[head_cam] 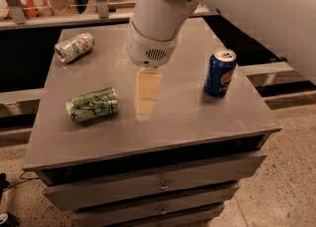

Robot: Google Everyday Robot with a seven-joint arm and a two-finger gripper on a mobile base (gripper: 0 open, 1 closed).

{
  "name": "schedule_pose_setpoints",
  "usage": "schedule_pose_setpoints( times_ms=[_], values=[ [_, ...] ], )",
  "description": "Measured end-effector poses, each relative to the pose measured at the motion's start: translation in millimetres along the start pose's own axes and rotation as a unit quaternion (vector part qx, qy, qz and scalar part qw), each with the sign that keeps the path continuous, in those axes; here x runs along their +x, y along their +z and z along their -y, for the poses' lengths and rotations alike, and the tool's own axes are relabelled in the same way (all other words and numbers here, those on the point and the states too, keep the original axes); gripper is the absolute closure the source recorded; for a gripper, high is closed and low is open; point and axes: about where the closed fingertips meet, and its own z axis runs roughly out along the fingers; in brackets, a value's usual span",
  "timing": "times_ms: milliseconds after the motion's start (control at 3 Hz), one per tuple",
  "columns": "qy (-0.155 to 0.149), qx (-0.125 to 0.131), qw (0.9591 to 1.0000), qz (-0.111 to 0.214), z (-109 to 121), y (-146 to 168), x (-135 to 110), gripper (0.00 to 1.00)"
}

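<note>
The gripper (pixel 144 108) hangs down from the big white arm (pixel 158 18) over the middle of the gray table (pixel 197 122). It is pale yellow and points down at a slant. Its tip is well above the table top. I can't make out if it is spread apart or closed up, because from here it looks like one pale block. The thing closest to it is the green can (pixel 92 105). That can lies on its side, toward the front of the table, on the left side of the picture. The green can and the gripper are near each other but they do not touch. A bit of bare table shows between them. On the other side of the gripper stands a blue can (pixel 220 73). It is upright, with its shiny top facing up, and it sits near the right edge of the table. It is farther from the gripper than the green can is. A silver can (pixel 74 47) lies on its side at the back left corner of the table, well away from the gripper and from the other two cans. The thick round end of the arm is right above the gripper and hides part of the table behind it. Under the table top there are drawers (pixel 160 186) with small knobs. The table stands on a speckled floor (pixel 291 171).
</note>
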Motion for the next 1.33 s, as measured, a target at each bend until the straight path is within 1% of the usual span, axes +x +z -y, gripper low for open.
schedule_pose_setpoints(
  times_ms=[667, 1000, 1333],
  values=[
    [0.0, 0.005, 0.9999, 0.015, 13.7, 14.1, -2.8, 0.0],
    [-0.005, -0.001, 0.9996, 0.028, 16.4, 21.5, -6.8, 0.0],
    [0.002, -0.009, 0.9989, 0.047, 16.2, 36.5, -8.5, 0.0]
  ],
)
